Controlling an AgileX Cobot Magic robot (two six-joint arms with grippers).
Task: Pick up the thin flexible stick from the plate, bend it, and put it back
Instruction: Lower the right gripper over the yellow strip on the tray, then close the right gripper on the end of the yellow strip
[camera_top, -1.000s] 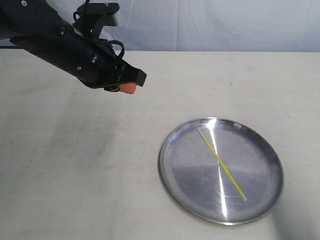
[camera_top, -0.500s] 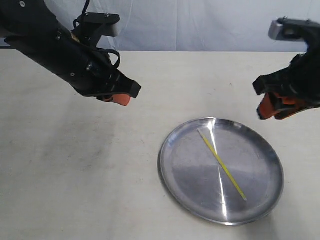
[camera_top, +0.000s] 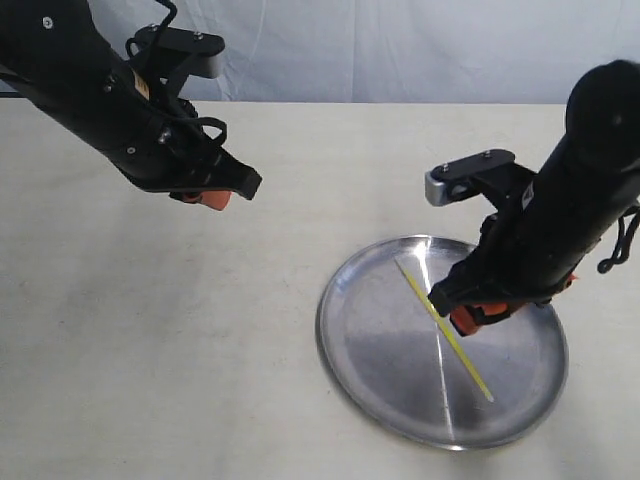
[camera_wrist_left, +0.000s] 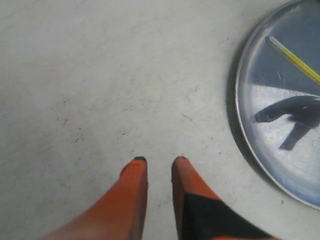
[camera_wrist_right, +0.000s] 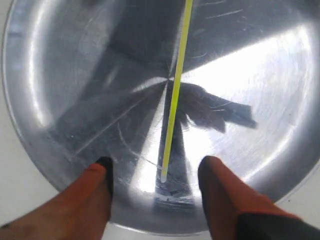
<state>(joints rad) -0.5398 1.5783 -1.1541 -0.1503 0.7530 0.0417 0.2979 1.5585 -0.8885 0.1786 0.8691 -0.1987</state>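
The thin yellow stick (camera_top: 445, 332) lies diagonally in the round silver plate (camera_top: 345, 372) at the right of the table. My right gripper (camera_top: 478, 316) hangs low over the plate, right beside the stick's middle. In the right wrist view the right gripper (camera_wrist_right: 156, 169) is open, its orange fingers either side of the stick (camera_wrist_right: 175, 95) near one end, with nothing held, above the plate (camera_wrist_right: 75, 75). My left gripper (camera_top: 210, 197) hovers over bare table at the upper left, well away from the plate. The left gripper (camera_wrist_left: 157, 162) is narrowly open and empty; the plate (camera_wrist_left: 265, 145) and stick (camera_wrist_left: 296, 59) show at the edge of that view.
The table top (camera_top: 180, 350) is a pale cloth-like surface with faint marks. A light backdrop (camera_top: 400, 50) runs along the far edge. The plate's near rim lies close to the table's front edge.
My right arm came in from the right and dropped over the plate until its fingers straddle the stick. My left arm drew back a little to the left.
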